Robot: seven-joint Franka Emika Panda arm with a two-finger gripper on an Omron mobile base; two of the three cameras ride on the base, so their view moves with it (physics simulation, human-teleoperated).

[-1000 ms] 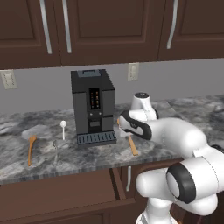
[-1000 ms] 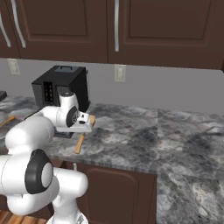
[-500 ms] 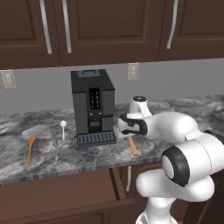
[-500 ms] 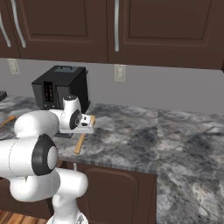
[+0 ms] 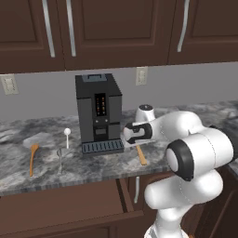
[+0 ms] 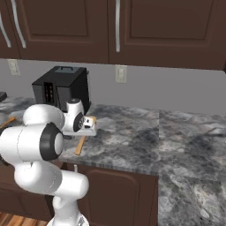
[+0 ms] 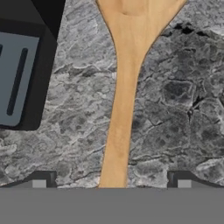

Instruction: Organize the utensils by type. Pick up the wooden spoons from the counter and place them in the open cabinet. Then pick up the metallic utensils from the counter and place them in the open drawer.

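- The gripper (image 7: 111,180) hangs low over the desk (image 7: 175,109), its jaws spread wide and pinching nothing.
- The large wooden spoon (image 7: 124,87) lies flat on the desk, its handle running between the two fingertips (image 7: 41,179); whether they touch it I cannot tell.
- In the left base view this spoon (image 5: 141,155) lies just right of the black coffee machine (image 5: 98,111), partly under the white hand.
- The smaller wooden spoon (image 5: 32,159) lies far left on the desk, well apart from the arm.
- Two pale metal utensils lie between it and the machine: a round-bowled spoon (image 5: 67,137) and a thin grey piece (image 5: 60,159).
- The open drawer (image 5: 65,211) stands pulled out below the desk edge.
- The wall cabinets (image 5: 116,30) above look shut.
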